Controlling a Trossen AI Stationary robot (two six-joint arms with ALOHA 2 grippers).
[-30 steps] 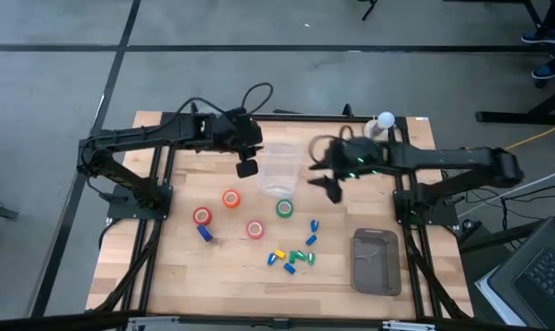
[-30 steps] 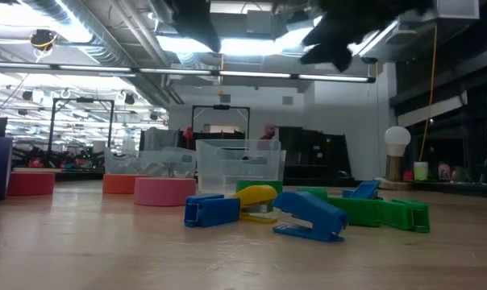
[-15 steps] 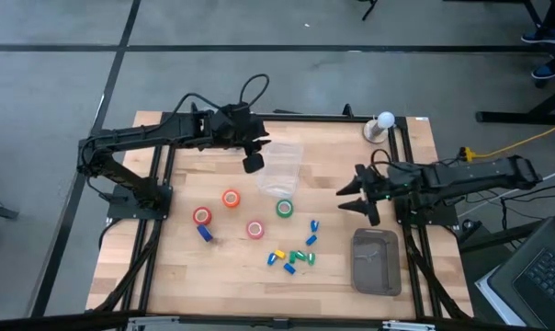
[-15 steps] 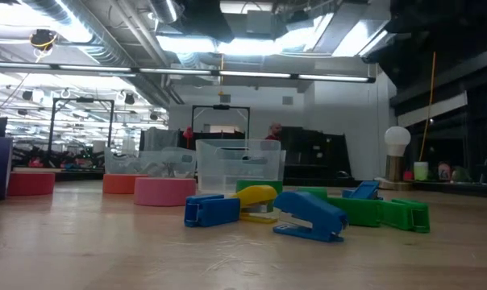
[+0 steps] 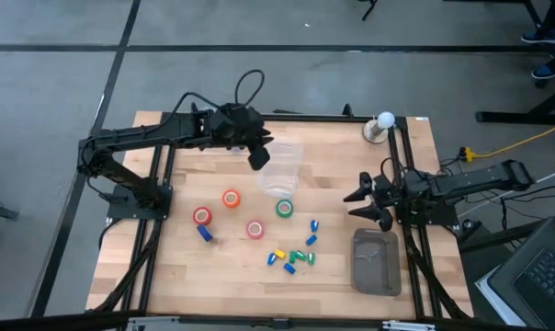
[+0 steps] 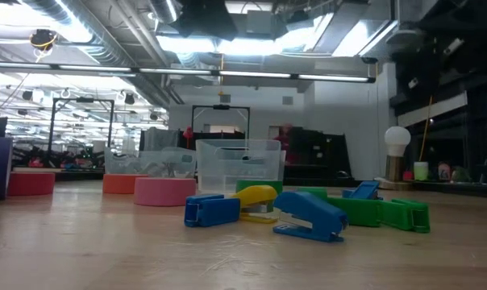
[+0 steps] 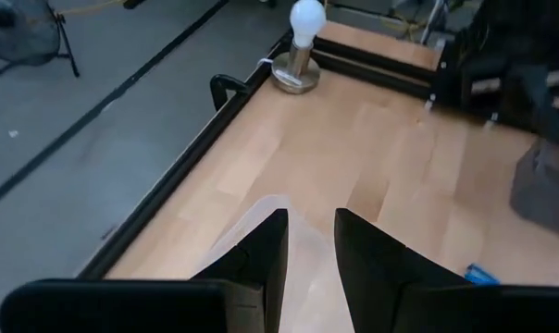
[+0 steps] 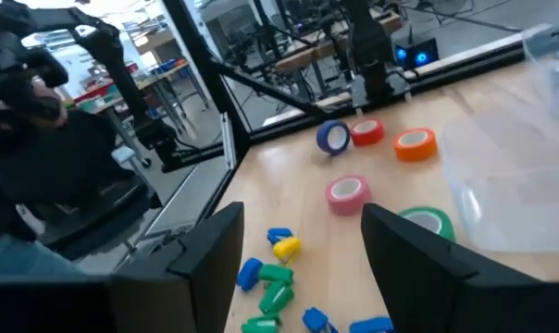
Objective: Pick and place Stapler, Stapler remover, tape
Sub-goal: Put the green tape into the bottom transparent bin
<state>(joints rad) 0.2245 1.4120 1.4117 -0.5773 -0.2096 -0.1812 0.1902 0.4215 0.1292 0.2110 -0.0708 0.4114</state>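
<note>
Tape rolls lie apart from both tools: the left tool (image 5: 258, 158) hangs over the near edge of a clear plastic container (image 5: 281, 169) at the far middle of the tabletop (image 5: 167, 267), its two dark fingers (image 7: 261, 254) set narrowly apart with a clear plastic item held between them. The right tool (image 5: 365, 197) sits at the right side, just above a grey tray (image 5: 377, 262), its fingers (image 8: 210, 250) spread wide and holding nothing. Outward from there, the green roll (image 5: 285, 209) rests just in front of the container, the orange roll (image 5: 231, 199) to its left, the red roll (image 5: 202, 216) farther left with a blue piece (image 5: 205, 233) touching or just beside it, and the pink roll (image 5: 255, 229) between them, nearer the front. A cluster of small blue, yellow and green pieces (image 5: 292, 258) lies at the front middle — in the low view these read as little staplers (image 6: 308, 216). A white bulb lamp (image 5: 383, 123) stands at the far right corner
</note>
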